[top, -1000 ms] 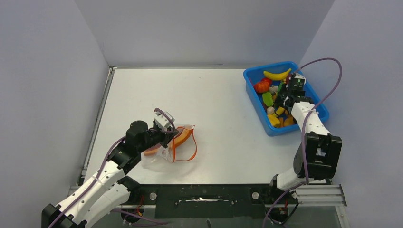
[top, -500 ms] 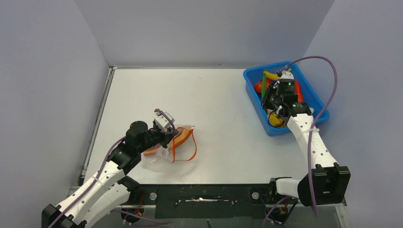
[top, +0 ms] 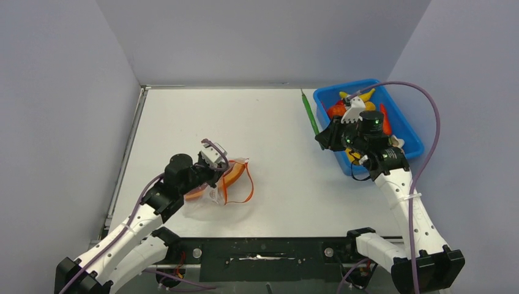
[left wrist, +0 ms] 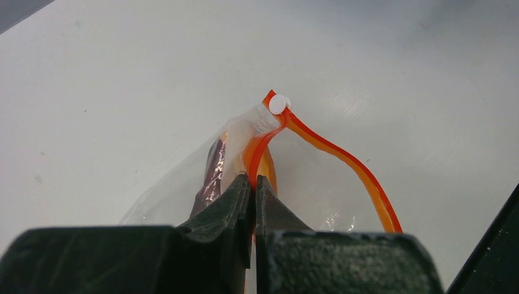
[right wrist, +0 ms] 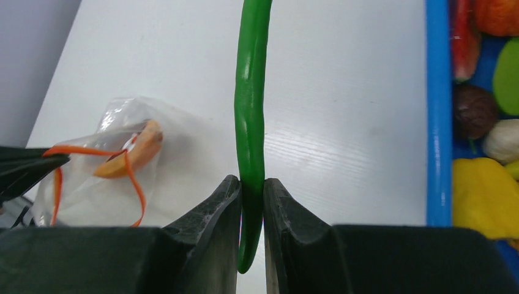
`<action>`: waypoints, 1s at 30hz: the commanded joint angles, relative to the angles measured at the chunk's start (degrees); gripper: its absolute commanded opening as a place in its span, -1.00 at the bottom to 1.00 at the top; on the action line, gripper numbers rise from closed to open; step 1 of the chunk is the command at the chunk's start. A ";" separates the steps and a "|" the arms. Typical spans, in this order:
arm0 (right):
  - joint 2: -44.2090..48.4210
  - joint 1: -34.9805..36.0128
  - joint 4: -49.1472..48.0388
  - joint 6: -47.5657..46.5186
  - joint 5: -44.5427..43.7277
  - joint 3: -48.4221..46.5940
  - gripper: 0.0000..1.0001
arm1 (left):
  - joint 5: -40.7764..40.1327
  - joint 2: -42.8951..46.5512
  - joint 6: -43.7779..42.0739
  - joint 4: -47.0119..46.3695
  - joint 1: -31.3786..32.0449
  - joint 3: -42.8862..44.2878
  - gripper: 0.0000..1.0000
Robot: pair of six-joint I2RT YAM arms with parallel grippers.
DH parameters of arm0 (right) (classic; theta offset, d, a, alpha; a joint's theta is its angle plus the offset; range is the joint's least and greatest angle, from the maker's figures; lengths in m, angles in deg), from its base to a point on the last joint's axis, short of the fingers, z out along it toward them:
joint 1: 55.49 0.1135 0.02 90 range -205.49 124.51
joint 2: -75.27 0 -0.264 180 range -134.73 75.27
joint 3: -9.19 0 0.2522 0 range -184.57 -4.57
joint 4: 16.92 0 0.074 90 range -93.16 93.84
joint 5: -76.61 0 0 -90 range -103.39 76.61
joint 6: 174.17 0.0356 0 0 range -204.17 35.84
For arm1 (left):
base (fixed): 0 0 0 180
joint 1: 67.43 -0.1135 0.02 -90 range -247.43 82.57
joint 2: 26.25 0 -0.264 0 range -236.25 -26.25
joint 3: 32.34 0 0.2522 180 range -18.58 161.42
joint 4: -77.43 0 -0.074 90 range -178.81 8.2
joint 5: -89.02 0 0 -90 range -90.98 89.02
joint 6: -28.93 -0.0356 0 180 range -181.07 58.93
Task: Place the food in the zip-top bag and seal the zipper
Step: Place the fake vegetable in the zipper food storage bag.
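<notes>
Right wrist: tool (right wrist: 251, 184) grips green veg (right wrist: 252, 92), prob chili.

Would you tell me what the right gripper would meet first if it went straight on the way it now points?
Probably the white table top, beyond the long green plastic bean that the right gripper holds. The clear zip-top bag lies left of that line, the blue tray right; depth is unclear.
</notes>
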 commanded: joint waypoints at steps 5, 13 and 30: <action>2.08 7.62 0.29 -2.06 9.03 2.04 -0.82 | -3.00 -2.84 -3.11 -8.51 0.15 5.97 -1.00; 3.24 15.11 1.44 -2.43 15.80 4.12 -0.82 | -5.12 -6.72 -8.64 -8.93 0.16 9.13 -1.00; 2.12 29.77 5.62 -2.13 13.02 4.37 -0.82 | -1.11 -8.75 -10.10 -11.06 0.15 7.62 -1.00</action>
